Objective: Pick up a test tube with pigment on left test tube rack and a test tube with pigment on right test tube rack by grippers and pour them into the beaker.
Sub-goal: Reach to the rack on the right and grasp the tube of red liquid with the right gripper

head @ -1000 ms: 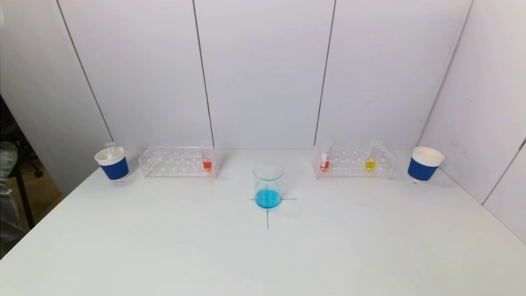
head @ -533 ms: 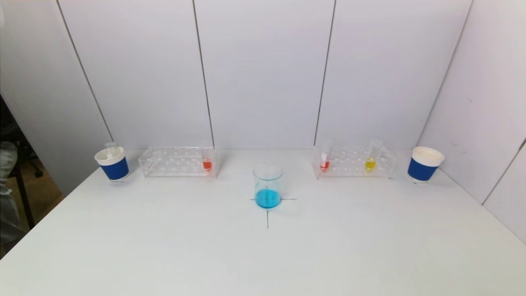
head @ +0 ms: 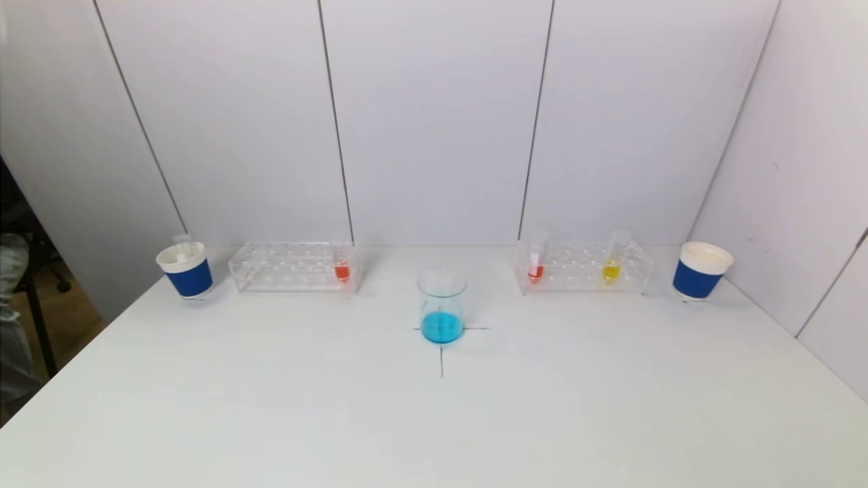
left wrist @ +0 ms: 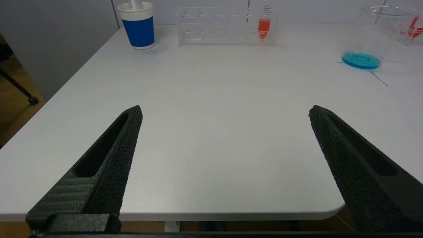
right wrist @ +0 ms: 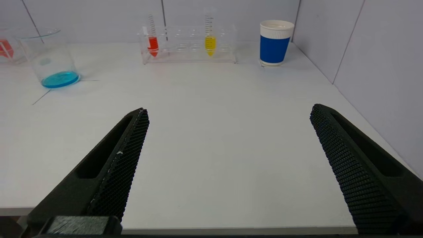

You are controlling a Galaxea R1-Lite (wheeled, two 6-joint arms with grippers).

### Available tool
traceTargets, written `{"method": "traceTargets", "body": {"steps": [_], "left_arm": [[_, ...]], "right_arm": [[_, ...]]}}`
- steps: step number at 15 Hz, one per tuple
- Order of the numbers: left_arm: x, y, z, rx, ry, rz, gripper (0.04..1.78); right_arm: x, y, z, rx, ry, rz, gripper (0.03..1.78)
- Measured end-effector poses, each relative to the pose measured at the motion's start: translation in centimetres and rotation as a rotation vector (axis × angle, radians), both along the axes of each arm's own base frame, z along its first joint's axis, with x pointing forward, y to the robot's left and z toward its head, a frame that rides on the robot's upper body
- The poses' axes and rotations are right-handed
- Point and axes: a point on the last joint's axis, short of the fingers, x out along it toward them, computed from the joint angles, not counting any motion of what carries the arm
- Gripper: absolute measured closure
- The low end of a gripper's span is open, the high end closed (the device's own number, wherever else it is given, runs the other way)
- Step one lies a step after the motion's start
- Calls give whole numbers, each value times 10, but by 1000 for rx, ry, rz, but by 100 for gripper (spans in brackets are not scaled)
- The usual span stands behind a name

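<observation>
A glass beaker [head: 441, 305] with blue liquid stands mid-table on a drawn cross. The clear left test tube rack [head: 293, 266] holds one tube of orange-red pigment [head: 342, 270] at its inner end. The right test tube rack [head: 584, 266] holds a red tube [head: 536, 269] and a yellow tube [head: 612, 269]. Neither arm shows in the head view. My left gripper [left wrist: 224, 112] hangs open and empty at the table's near edge, far from its rack [left wrist: 228, 26]. Near that same edge my right gripper [right wrist: 229, 114] is open and empty, with its rack [right wrist: 188, 44] far ahead.
A blue-and-white paper cup [head: 185, 270] holding a clear tube stands left of the left rack. Another such cup [head: 700, 270] stands right of the right rack. White wall panels close off the back and the right side. The table [head: 271, 407] drops off at its left edge.
</observation>
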Motion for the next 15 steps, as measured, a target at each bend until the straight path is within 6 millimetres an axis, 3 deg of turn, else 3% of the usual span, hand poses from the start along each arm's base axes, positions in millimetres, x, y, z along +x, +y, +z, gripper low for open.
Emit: {"method": "traceTargets", "body": {"steps": [5, 9, 12, 15], "left_arm": [[0, 0, 0, 0, 0, 0, 6], [0, 0, 0, 0, 1, 0, 6], [0, 0, 0, 0, 0, 0, 6], [0, 0, 0, 0, 0, 0, 6]], "right_arm": [[-7, 0, 36, -5, -66, 9, 4], [-2, 1, 69, -6, -64, 27, 4], [14, 1, 100, 1, -33, 44, 4], [44, 1, 132, 5, -18, 49, 4]]}}
